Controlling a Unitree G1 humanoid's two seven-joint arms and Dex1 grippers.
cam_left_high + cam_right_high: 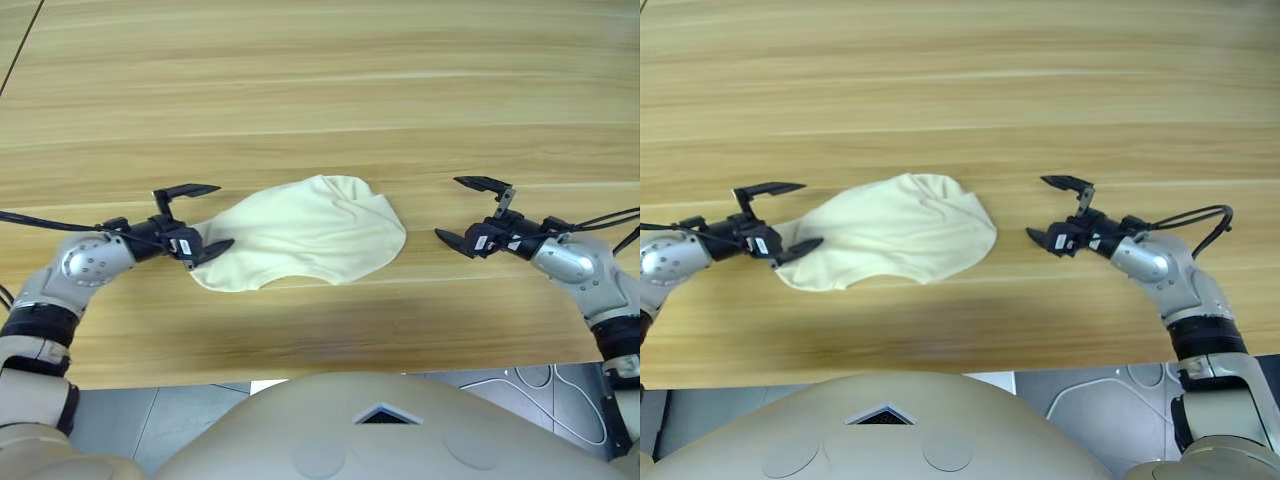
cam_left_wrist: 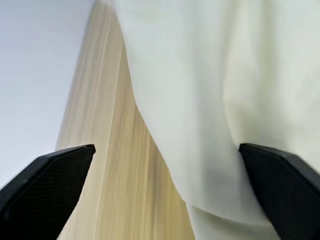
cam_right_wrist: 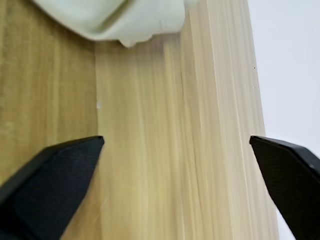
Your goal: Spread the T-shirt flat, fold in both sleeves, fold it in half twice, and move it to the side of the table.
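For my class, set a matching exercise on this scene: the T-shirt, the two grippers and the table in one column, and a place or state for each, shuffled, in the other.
Column one:
1. T-shirt
2. left gripper
3. right gripper
4. table

Column two:
A. open, over bare wood, apart from the cloth
B. light wood, bearing the cloth
C. crumpled in a heap, not spread flat
D. open, one finger at the cloth's edge

Pairs: 1-C; 2-D; 3-A; 4-B
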